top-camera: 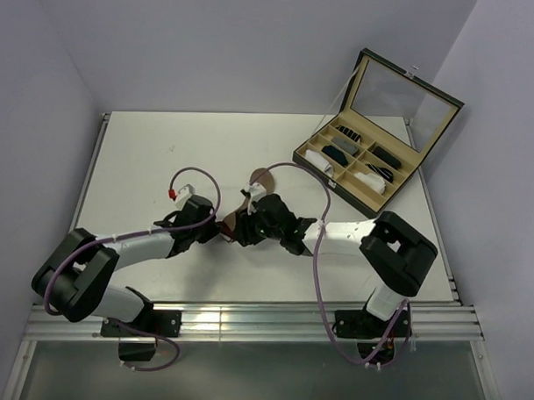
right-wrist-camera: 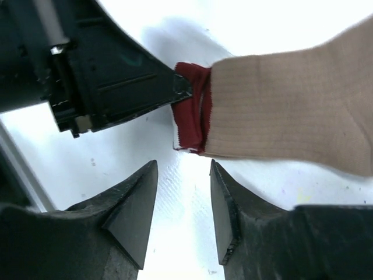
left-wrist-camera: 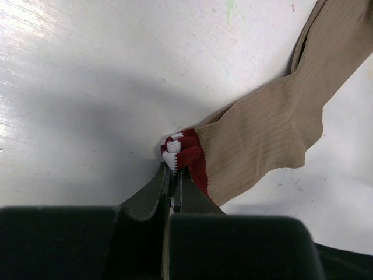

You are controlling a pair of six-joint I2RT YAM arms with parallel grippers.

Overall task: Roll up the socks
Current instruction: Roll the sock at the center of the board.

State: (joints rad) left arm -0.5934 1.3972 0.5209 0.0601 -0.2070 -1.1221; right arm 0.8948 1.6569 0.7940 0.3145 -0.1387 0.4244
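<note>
The left end effector [left-wrist-camera: 173, 174] is pinched tight on the red-and-white cuff [left-wrist-camera: 185, 153] of the tan sock [left-wrist-camera: 262, 140]. The right end effector [right-wrist-camera: 183, 169] hovers just beside that cuff, its jaws partly apart with nothing between them. The sock lies flat on the white tabletop [top-camera: 146, 152], near the middle, stretching away from the arms. At the far right stands an open case [top-camera: 407, 95] with small sock rolls [top-camera: 348, 133] in its compartments.
</note>
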